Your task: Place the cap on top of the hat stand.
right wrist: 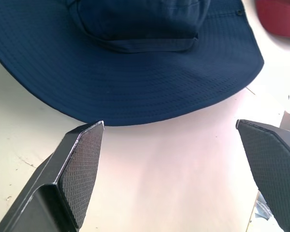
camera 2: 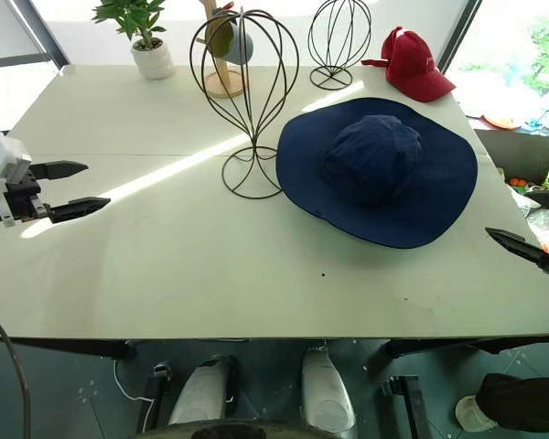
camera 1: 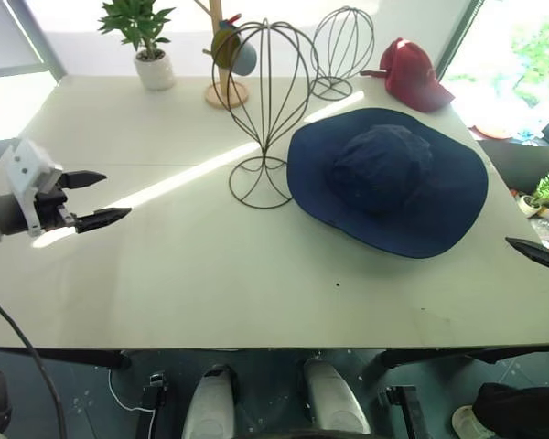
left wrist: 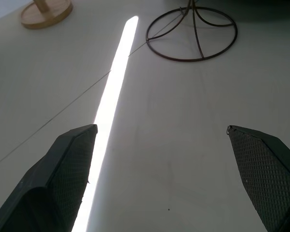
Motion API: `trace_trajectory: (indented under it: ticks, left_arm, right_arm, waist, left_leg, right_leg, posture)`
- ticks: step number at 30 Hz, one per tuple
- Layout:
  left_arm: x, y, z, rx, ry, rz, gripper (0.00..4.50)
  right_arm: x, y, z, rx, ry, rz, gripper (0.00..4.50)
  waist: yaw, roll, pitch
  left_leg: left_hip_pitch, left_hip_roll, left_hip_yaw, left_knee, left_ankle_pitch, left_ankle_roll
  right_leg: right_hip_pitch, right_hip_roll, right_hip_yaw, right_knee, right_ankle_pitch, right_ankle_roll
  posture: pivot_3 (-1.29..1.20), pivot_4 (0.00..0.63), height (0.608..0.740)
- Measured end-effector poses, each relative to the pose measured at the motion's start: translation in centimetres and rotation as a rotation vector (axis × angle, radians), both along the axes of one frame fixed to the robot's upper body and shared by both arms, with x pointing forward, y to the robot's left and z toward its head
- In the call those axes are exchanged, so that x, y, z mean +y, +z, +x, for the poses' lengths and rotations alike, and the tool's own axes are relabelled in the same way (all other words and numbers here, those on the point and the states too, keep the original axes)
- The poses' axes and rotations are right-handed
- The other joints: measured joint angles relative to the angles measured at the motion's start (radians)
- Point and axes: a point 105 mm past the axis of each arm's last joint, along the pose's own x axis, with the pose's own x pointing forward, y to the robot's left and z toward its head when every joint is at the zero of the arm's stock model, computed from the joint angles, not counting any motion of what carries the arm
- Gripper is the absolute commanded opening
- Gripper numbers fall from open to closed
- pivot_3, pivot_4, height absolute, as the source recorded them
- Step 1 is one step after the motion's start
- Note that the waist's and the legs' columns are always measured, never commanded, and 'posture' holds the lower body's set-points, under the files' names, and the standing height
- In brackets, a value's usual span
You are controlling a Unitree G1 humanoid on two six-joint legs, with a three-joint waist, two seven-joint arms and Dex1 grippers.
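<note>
Pincers both gape wide and empty: left gripper [camera 1: 99, 198] over bare white table [camera 1: 256, 293], right gripper [right wrist: 169, 169] near a navy floppy sunhat [camera 1: 389, 178]. Red cloth baseball cap [camera 1: 414, 73] lies beyond, right of tall dark wire hat stand [camera 1: 265, 110]; probably light, soft, best pinched at its stiffer brim.

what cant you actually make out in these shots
- Red cap: its underside and far side, turned away in the eye views; cut by the edge in the right wrist view.
- Right gripper: mostly cut off by the eye views' right edge.
- Table under the navy hat: hidden by its brim.
</note>
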Motion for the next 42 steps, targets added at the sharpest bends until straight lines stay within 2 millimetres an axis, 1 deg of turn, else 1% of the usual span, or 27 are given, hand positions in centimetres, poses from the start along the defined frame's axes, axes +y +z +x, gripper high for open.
trace_trajectory:
  ticks: [7, 13, 16, 18, 20, 22, 24, 25, 27, 29, 31, 33, 37, 39, 42]
  left_arm:
    - [0.0, -0.1, 0.0, 0.006, -0.003, 0.000, 4.48]
    - [-0.3, 0.6, 0.2, 0.011, -0.020, -0.029, 4.48]
    - [-1.2, 0.8, -0.2, 0.042, -0.067, -0.062, 4.48]
    - [-2.6, 1.3, -0.7, 0.058, -0.133, -0.083, 4.48]
    - [-4.3, 2.1, -1.4, 0.068, -0.217, -0.096, 4.48]
    - [-6.7, 3.0, -2.5, 0.079, -0.333, -0.103, 4.48]
    - [-8.6, 3.3, -3.7, 0.105, -0.431, -0.098, 4.48]
    - [-9.5, 3.4, -4.2, 0.119, -0.475, -0.087, 4.48]
    - [-10.7, 3.3, -5.0, 0.140, -0.541, -0.071, 4.48]
    - [-11.5, 2.9, -5.2, 0.170, -0.575, -0.073, 4.48]
    - [-12.4, 2.8, -5.3, 0.184, -0.614, -0.080, 4.48]
    - [-13.0, 2.8, -5.4, 0.189, -0.647, -0.078, 4.48]
    - [-13.9, 2.5, -5.1, 0.198, -0.681, -0.083, 4.48]
    - [-14.2, 2.5, -4.8, 0.195, -0.688, -0.093, 4.48]
    - [-14.4, 2.7, -4.7, 0.179, -0.697, -0.091, 4.48]
  right_arm:
    - [-0.1, 0.0, 0.0, -0.008, 0.002, -0.009, 4.50]
    - [-0.2, 0.3, 0.2, -0.032, -0.008, -0.047, 4.50]
    - [-0.3, 0.4, 0.3, -0.038, -0.022, -0.062, 4.50]
    - [0.2, 0.4, 0.3, -0.035, -0.009, -0.089, 4.50]
    - [1.4, 0.9, 0.4, -0.045, 0.025, -0.126, 4.50]
    - [3.4, 1.7, 0.4, -0.062, 0.079, -0.165, 4.50]
    - [5.4, 2.1, 0.1, -0.063, 0.128, -0.201, 4.50]
    - [6.7, 2.5, -0.1, -0.070, 0.164, -0.218, 4.50]
    - [9.2, 2.9, -0.5, -0.093, 0.208, -0.244, 4.50]
    - [11.0, 2.9, -0.7, -0.119, 0.216, -0.252, 4.50]
    - [12.8, 1.9, -0.8, -0.113, 0.231, -0.277, 4.50]
    - [14.5, -0.1, -0.8, -0.088, 0.236, -0.303, 4.50]
    - [16.4, -3.7, -0.6, -0.040, 0.219, -0.296, 4.50]
    - [17.2, -5.0, -0.1, -0.039, 0.185, -0.290, 4.50]
    - [17.9, -6.5, 1.1, -0.059, 0.146, -0.374, 4.50]
  waist:
    - [0.000, 0.000, 0.000]
    - [0.000, 0.000, 0.000]
    - [0.000, 0.000, 0.000]
    - [0.000, 0.000, 0.000]
    - [0.000, 0.000, 0.000]
    - [0.000, 0.000, 0.000]
    - [0.001, 0.000, 0.000]
    - [0.000, 0.000, 0.000]
    - [0.001, 0.000, 0.000]
    - [0.002, 0.000, 0.000]
    - [0.003, -0.001, 0.000]
    - [0.004, -0.002, -0.001]
    - [0.003, -0.002, -0.001]
    - [0.001, -0.002, -0.001]
    - [-0.001, -0.002, -0.001]
  left_leg:
    - [0.000, 0.000, 0.000, 0.000, 0.000, 0.000]
    - [0.000, 0.000, 0.000, 0.001, 0.000, 0.000]
    - [0.000, 0.000, 0.000, 0.002, 0.000, 0.000]
    - [0.000, 0.000, 0.000, 0.003, 0.000, 0.000]
    - [0.000, 0.000, 0.000, 0.004, 0.000, 0.000]
    - [0.000, 0.000, 0.000, 0.005, 0.000, 0.000]
    - [0.000, 0.000, -0.001, 0.005, 0.000, 0.000]
    - [0.001, 0.000, -0.001, 0.006, 0.000, 0.000]
    - [0.001, 0.000, -0.001, 0.006, 0.000, 0.000]
    - [0.000, 0.000, -0.001, 0.007, 0.000, 0.000]
    - [0.000, 0.000, -0.001, 0.008, 0.000, 0.000]
    - [0.000, 0.000, -0.001, 0.008, 0.000, 0.000]
    - [-0.001, 0.000, -0.001, 0.008, 0.000, 0.000]
    - [-0.001, 0.000, -0.001, 0.008, 0.000, 0.000]
    - [-0.001, 0.000, -0.001, 0.008, 0.000, 0.000]
  right_leg:
    - [0.000, 0.000, 0.000, 0.001, 0.000, 0.000]
    - [0.000, 0.000, 0.000, 0.002, 0.000, 0.000]
    - [0.000, 0.000, 0.000, 0.002, 0.000, 0.000]
    - [0.000, 0.000, 0.000, 0.004, 0.000, 0.000]
    - [0.000, 0.000, 0.000, 0.006, -0.001, 0.001]
    - [0.000, 0.000, 0.000, 0.008, -0.001, 0.001]
    - [0.000, 0.001, 0.000, 0.009, -0.001, 0.001]
    - [0.000, 0.001, 0.001, 0.009, -0.001, 0.001]
    - [0.000, 0.001, 0.001, 0.009, -0.001, 0.001]
    - [0.000, 0.001, 0.001, 0.009, -0.001, 0.001]
    - [0.000, 0.001, 0.001, 0.009, -0.001, 0.001]
    - [0.000, 0.001, 0.001, 0.009, -0.002, 0.001]
    - [-0.001, 0.000, 0.001, 0.008, -0.002, 0.001]
    - [-0.002, 0.001, 0.001, 0.009, -0.001, 0.000]
    - [-0.003, 0.001, 0.001, 0.009, -0.001, 0.000]
  posture:
    - [0.00, 0.150, 0.740]
    - [0.00, 0.150, 0.740]
    - [0.00, 0.150, 0.740]
    - [0.00, 0.150, 0.740]
    - [0.00, 0.150, 0.740]
    - [0.00, 0.150, 0.740]
    - [0.00, 0.150, 0.740]
    - [0.00, 0.150, 0.740]
    - [0.00, 0.150, 0.740]
    - [0.00, 0.150, 0.740]
    - [0.00, 0.150, 0.740]
    - [0.00, 0.150, 0.740]
    - [0.00, 0.150, 0.740]
    - [0.00, 0.150, 0.740]
    - [0.00, 0.150, 0.740]
